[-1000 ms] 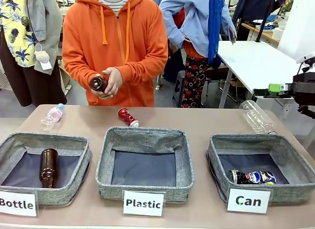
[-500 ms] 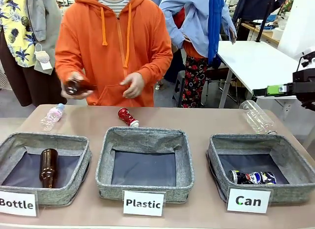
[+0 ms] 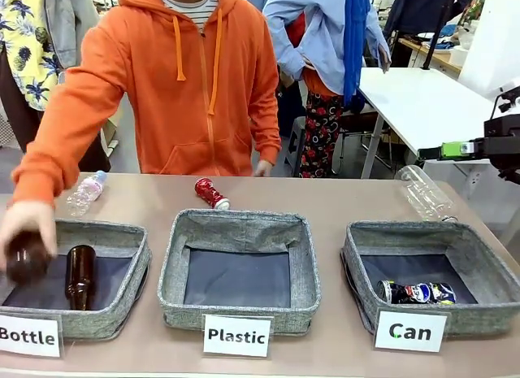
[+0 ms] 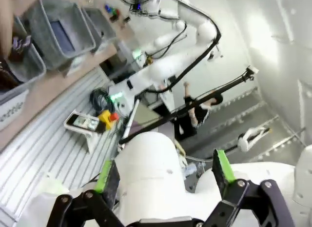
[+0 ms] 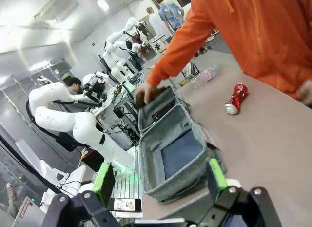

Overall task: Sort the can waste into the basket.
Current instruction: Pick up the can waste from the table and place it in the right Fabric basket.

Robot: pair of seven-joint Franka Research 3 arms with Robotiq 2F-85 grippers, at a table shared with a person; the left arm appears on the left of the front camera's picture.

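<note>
Red can (image 3: pixel 211 193) on tbl (image 3: pixel 341 201); dark can (image 3: pixel 418 293) in Can basket (image 3: pixel 422 236)

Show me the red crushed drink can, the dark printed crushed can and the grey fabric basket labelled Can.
red crushed drink can (image 3: pixel 211 193): front view, on its red middle.
dark printed crushed can (image 3: pixel 417 293): front view, on its printed side.
grey fabric basket labelled Can (image 3: pixel 414 234): front view, on its far wall.

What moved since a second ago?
The person's hand carried a brown glass bottle from chest height down to the Bottle basket, still holding it. The red can stayed on the table, the dark can in the Can basket, the other brown bottle in its basket.
</note>
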